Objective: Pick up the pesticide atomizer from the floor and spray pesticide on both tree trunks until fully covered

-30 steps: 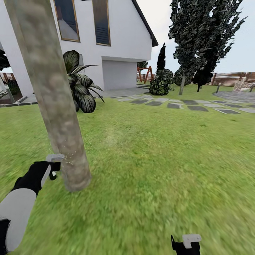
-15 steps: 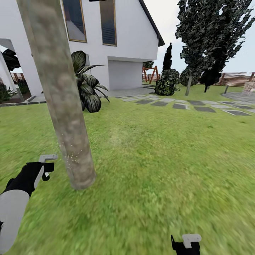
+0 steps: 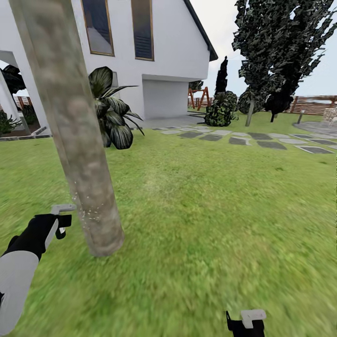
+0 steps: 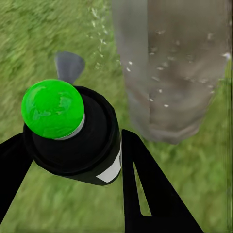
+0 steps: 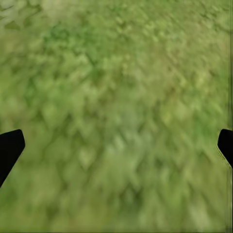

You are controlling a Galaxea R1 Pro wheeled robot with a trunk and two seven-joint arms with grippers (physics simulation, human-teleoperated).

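Note:
The near tree trunk (image 3: 75,140), mottled grey-tan, rises from the lawn at the left of the head view. Pale spray specks dot its base (image 3: 89,213). My left gripper (image 3: 63,219) hovers just left of that base, shut on the pesticide atomizer (image 4: 73,141), a small dark bottle with a white band whose tip glows green. In the left wrist view the trunk (image 4: 174,73) stands close beyond the bottle. The second tree (image 3: 276,51) stands far off at the back right. My right gripper (image 3: 245,323) hangs low over grass, open (image 5: 116,145) with nothing between its fingers.
A white house (image 3: 173,56) fills the background, with a short palm (image 3: 110,112) just behind the near trunk. Round bushes (image 3: 217,112), stepping stones (image 3: 262,140), a bollard lamp (image 3: 300,117) and the slat fence (image 3: 313,105) lie far right. Lawn (image 3: 210,224) spreads all around.
The whole view has shifted a little. A second ago my left gripper was against the trunk's base; it now sits slightly back from it, still shut on the bottle.

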